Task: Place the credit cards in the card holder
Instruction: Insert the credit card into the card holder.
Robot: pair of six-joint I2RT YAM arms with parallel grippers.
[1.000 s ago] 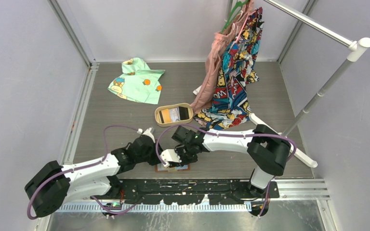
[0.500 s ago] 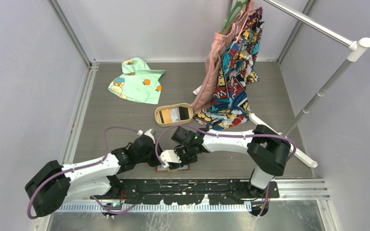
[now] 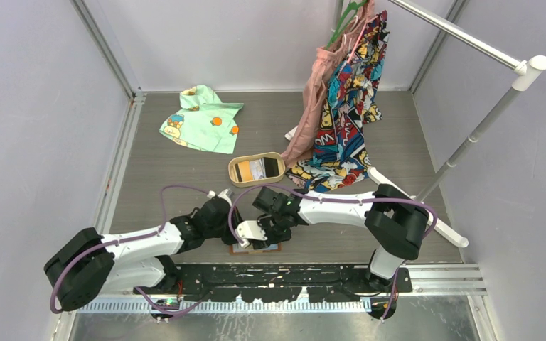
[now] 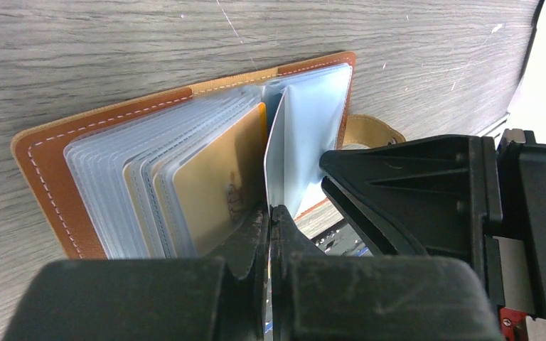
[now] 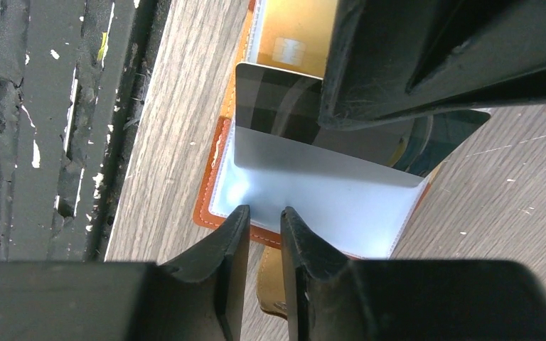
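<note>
Open card holder (image 5: 313, 202) lies beneath right end effector (image 5: 264, 227).

overhead wide; wrist cams close, sharing card holder (image 4: 46, 177)

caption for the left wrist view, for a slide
Left hand pinches a pale sleeve upright in the open card holder, a gold card in the sleeve beside it

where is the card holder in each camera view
top camera: card holder sits low centre, at the near edge of the table, mostly hidden.
left wrist: card holder lies open across centre-left, clear sleeves fanned out.
right wrist: card holder is at centre, orange edge and a clear sleeve showing.
shared landmark: gold card in a sleeve, in both wrist views; too small to tell from the top.
</note>
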